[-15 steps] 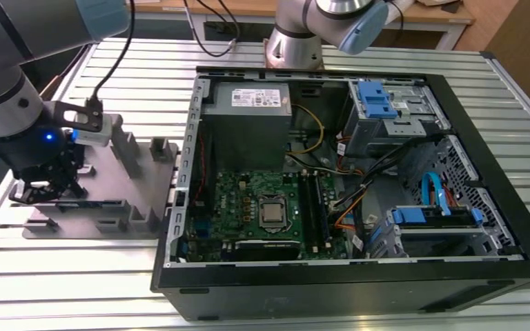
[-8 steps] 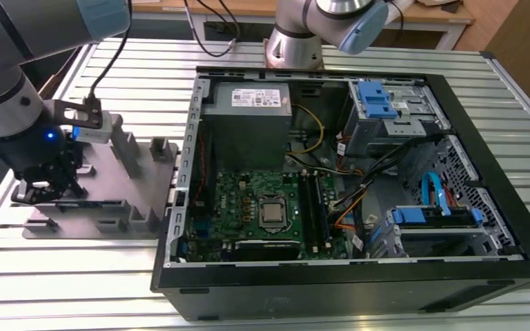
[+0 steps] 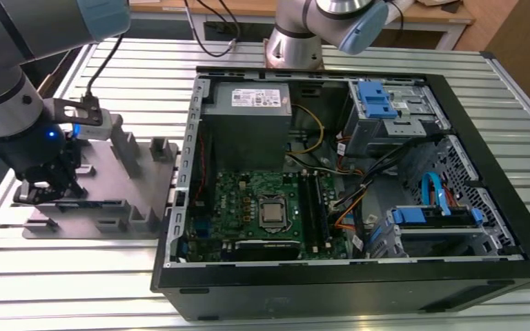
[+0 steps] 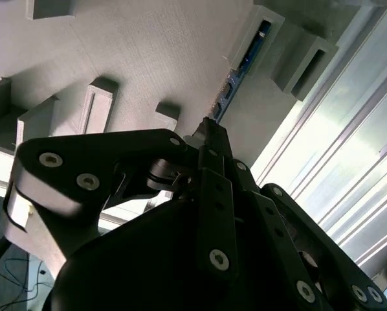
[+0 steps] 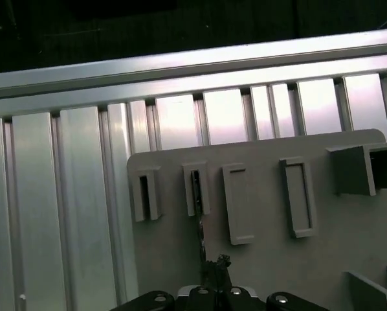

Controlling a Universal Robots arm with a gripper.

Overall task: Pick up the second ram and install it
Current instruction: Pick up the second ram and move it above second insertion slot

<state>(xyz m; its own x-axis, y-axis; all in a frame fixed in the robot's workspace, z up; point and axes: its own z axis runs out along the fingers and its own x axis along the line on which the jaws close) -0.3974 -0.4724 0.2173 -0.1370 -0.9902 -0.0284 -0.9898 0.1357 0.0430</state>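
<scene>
One 2nd ram (image 4: 244, 65) edge-up, lengthwise in tray slot (image 5: 206, 191), w/ pincer (image 4: 210, 129) shut by end

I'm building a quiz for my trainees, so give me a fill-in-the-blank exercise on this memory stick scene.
1. The gripper hangs over the grey tray at the exterior view's ____.
2. In the second wrist view, the second ram stands on edge in a ____ of the tray.
3. The computer case beside the tray has its side ____.
Missing words: left; slot; open.
</scene>
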